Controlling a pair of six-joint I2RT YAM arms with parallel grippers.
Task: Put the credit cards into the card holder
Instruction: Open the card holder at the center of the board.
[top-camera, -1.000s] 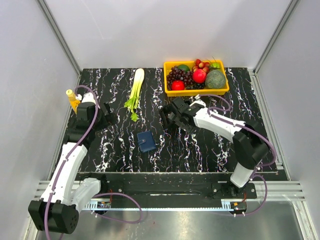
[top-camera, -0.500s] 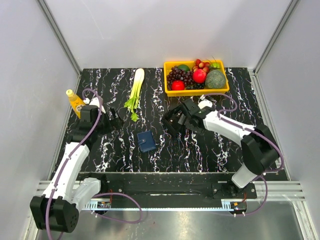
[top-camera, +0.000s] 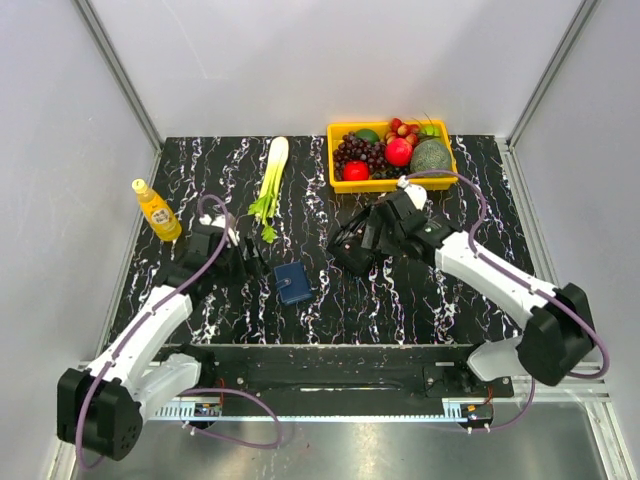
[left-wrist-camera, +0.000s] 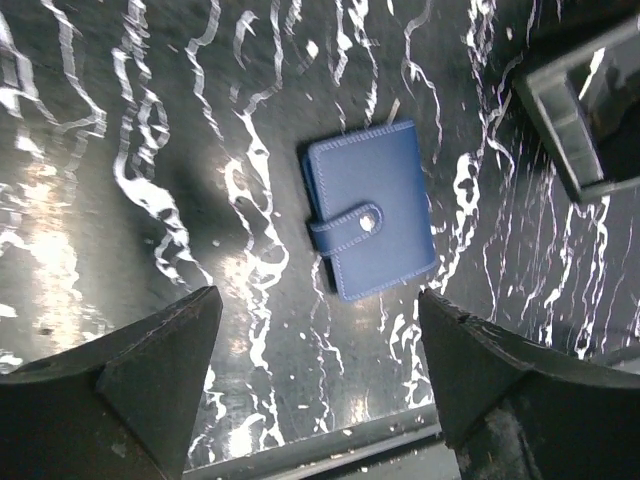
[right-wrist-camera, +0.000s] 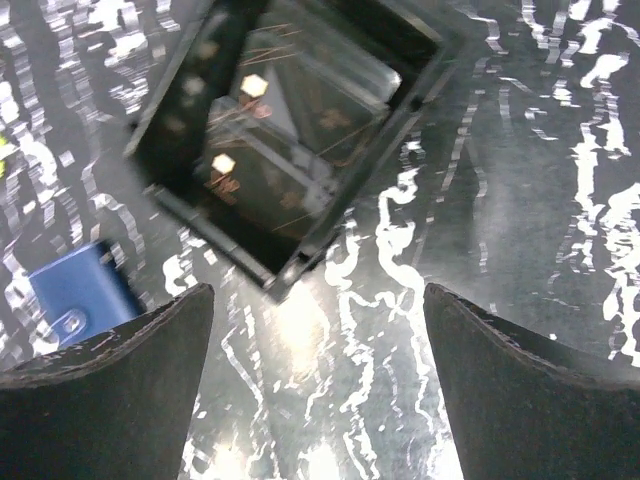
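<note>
The card holder is a small navy wallet, shut with a snap strap, flat on the marble table. It shows in the left wrist view and at the left edge of the right wrist view. Dark credit cards with gold chips lie in a black open tray; the tray's corner also shows in the left wrist view. My left gripper is open and empty just left of the holder. My right gripper is open and empty above the tray's near corner.
A yellow basket of fruit stands at the back right. A celery stalk lies at the back middle. A yellow bottle stands at the left. Grey walls close in both sides.
My left arm has swung right and forward from the yellow bottle to beside the card holder. My right arm has drawn back to the right, its gripper shifting slightly over the tray.
</note>
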